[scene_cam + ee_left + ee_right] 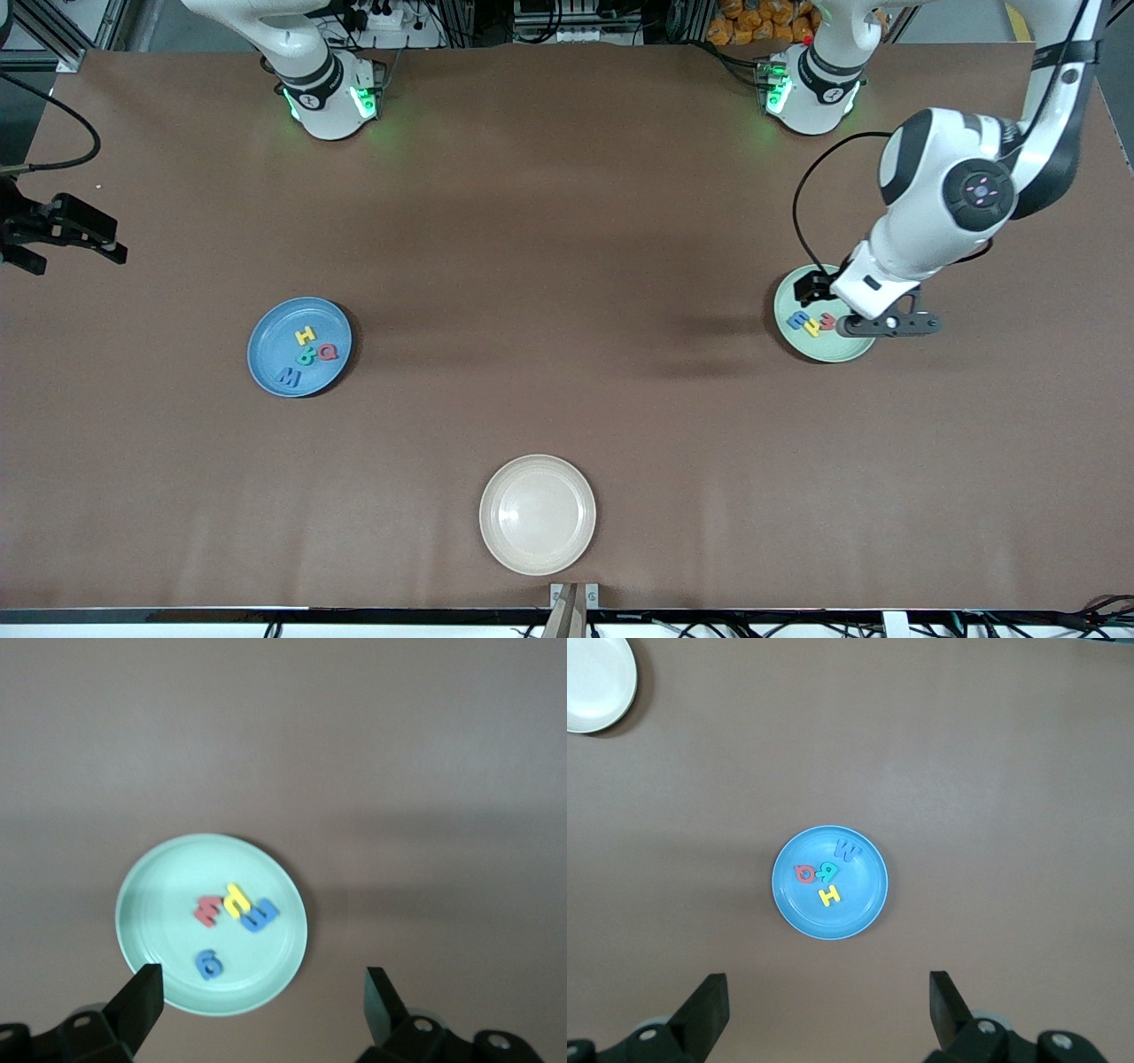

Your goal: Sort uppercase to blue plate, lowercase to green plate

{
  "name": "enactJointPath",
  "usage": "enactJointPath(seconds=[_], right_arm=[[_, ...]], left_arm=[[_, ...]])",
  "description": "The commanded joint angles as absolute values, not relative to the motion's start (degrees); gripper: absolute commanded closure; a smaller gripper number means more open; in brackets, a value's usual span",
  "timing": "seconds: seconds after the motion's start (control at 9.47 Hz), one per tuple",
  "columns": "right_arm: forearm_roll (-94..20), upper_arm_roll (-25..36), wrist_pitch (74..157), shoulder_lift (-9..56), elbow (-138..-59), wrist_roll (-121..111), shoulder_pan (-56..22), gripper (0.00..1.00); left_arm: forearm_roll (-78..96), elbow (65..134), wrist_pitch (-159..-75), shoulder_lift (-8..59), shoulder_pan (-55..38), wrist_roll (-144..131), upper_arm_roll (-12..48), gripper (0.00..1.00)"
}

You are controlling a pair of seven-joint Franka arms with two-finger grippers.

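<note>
A: How far along is the sort?

B: Looks finished. The blue plate (299,346), at about nine o'clock on the counter (567,221), holds the uppercase (306,353) letters: yellow H, red Q, teal one, blue M. The green plate (849,352), at about three o'clock, holds the lowercase (811,322) letters.

A: Anything left loose?

B: None that I can see; the cream plate (538,514) at six o'clock is bare.

A: And the grippers?

B: The left gripper (264,1001) hangs over the green plate, released, holding nothing. The right gripper (828,1005) is released and empty too, high over the counter with the blue plate below it.
</note>
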State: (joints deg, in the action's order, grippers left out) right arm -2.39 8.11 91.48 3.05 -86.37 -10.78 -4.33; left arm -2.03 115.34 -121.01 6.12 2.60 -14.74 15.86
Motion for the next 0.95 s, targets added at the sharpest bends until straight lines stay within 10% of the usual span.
enactJointPath(seconds=[0.0, 0.84], right_arm=[[-3.3, 8.2, 91.1, 3.4, -85.3, -11.3, -4.1, 0.00], [-3.4, 8.2, 93.1, 3.4, -85.5, -10.9, -4.2, 0.00]], left_arm=[[-0.6, 110.0, -120.3, 5.7, 3.2, -14.7, 15.6, 0.00], [-4.9, 93.1, -102.2, 5.4, 6.4, -13.7, 14.8, 0.00]])
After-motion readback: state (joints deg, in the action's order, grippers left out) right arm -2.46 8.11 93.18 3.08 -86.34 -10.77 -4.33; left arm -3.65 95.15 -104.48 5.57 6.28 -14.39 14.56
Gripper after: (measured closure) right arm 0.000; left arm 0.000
